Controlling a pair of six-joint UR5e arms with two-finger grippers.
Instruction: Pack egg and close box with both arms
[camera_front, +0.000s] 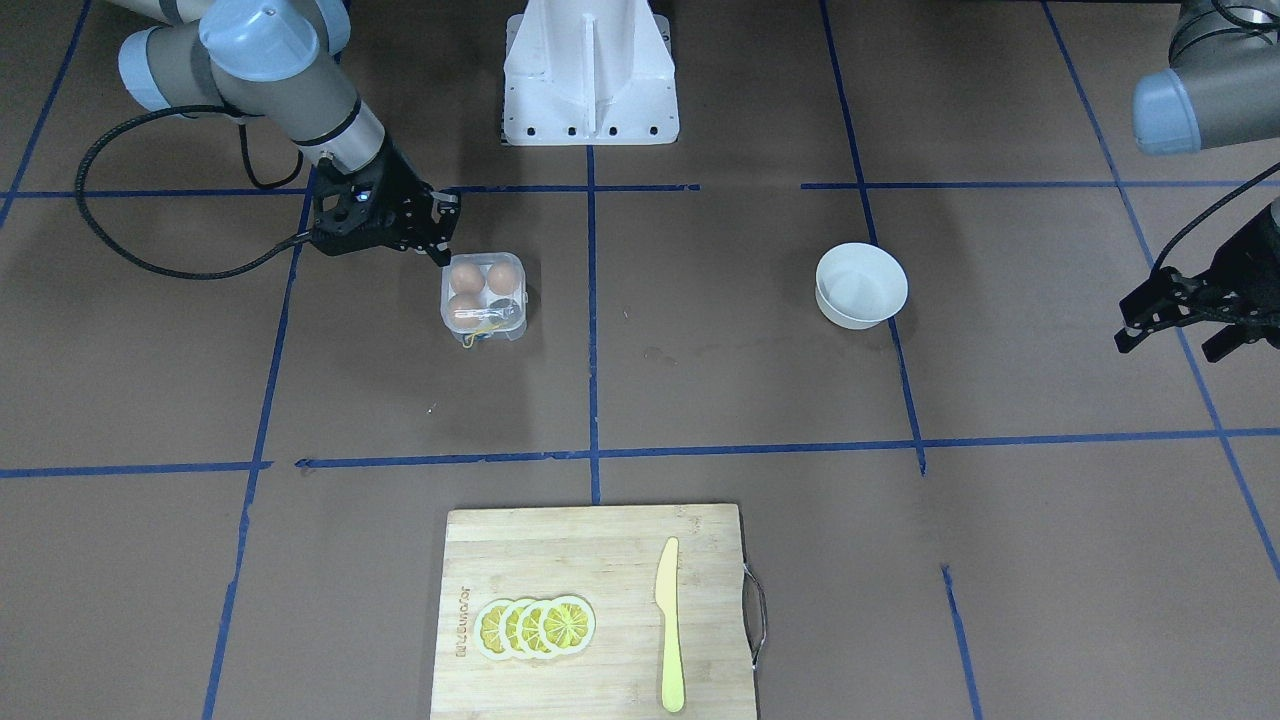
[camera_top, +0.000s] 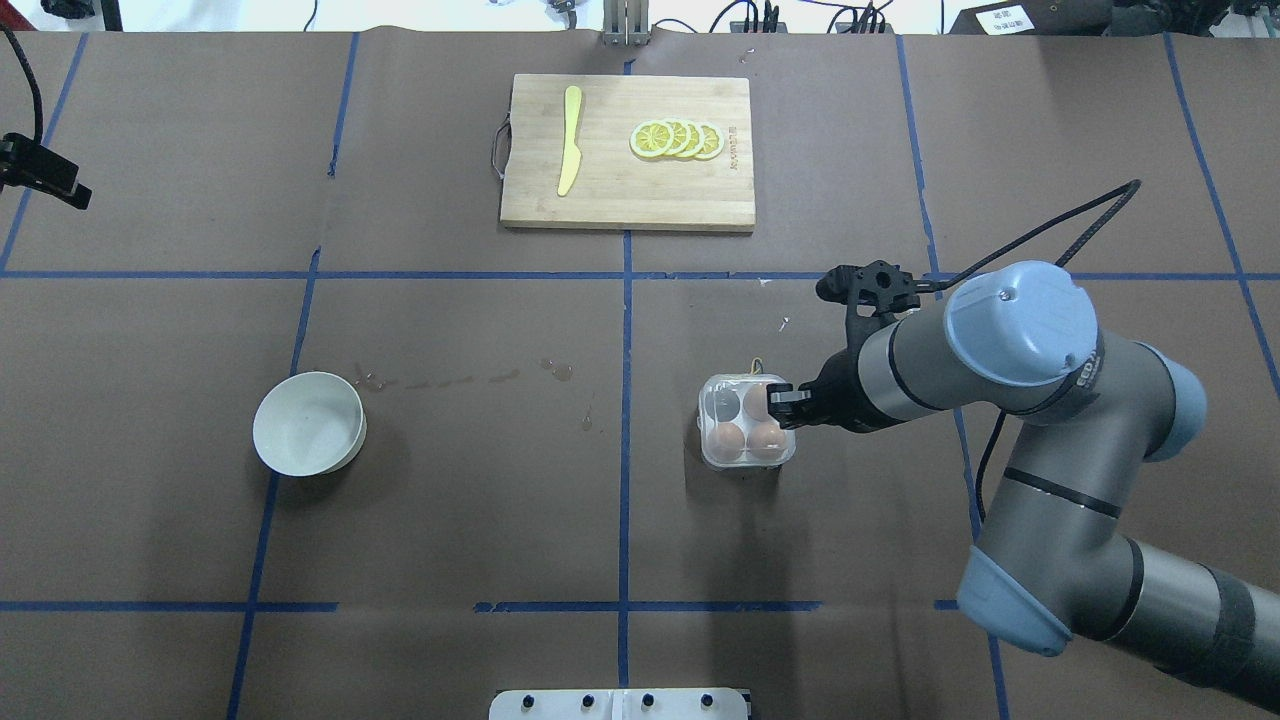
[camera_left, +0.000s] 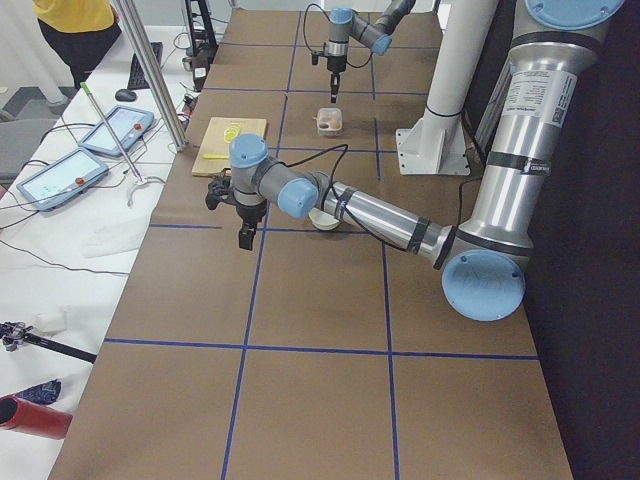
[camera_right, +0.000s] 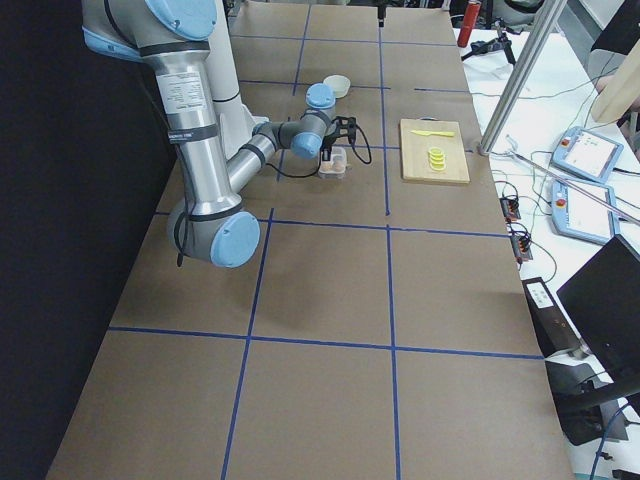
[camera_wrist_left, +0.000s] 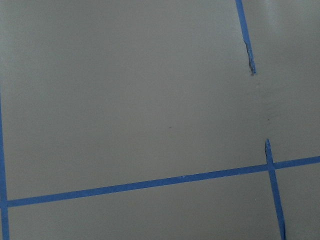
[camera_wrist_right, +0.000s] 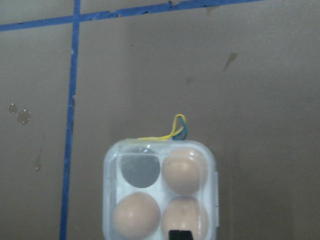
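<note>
The clear box (camera_front: 482, 298) sits on the brown table with its see-through lid down and a yellow string (camera_wrist_right: 172, 132) at its far edge. It also shows in the overhead view (camera_top: 747, 420) and the right wrist view (camera_wrist_right: 160, 192). Three tan eggs (camera_wrist_right: 183, 171) fill three cells, and one cell (camera_wrist_right: 140, 170) is empty. My right gripper (camera_front: 441, 248) is shut, and its tip is above the box's edge nearest the arm (camera_wrist_right: 180, 235). My left gripper (camera_front: 1175, 340) is open and empty, far off to the side, over bare table.
A round white bowl (camera_front: 860, 285) stands apart from the box. A wooden cutting board (camera_front: 560, 560) at the operators' edge carries a yellow knife (camera_front: 668, 625) and lemon slices (camera_front: 535, 627). The white pedestal (camera_front: 590, 75) stands at the robot's side.
</note>
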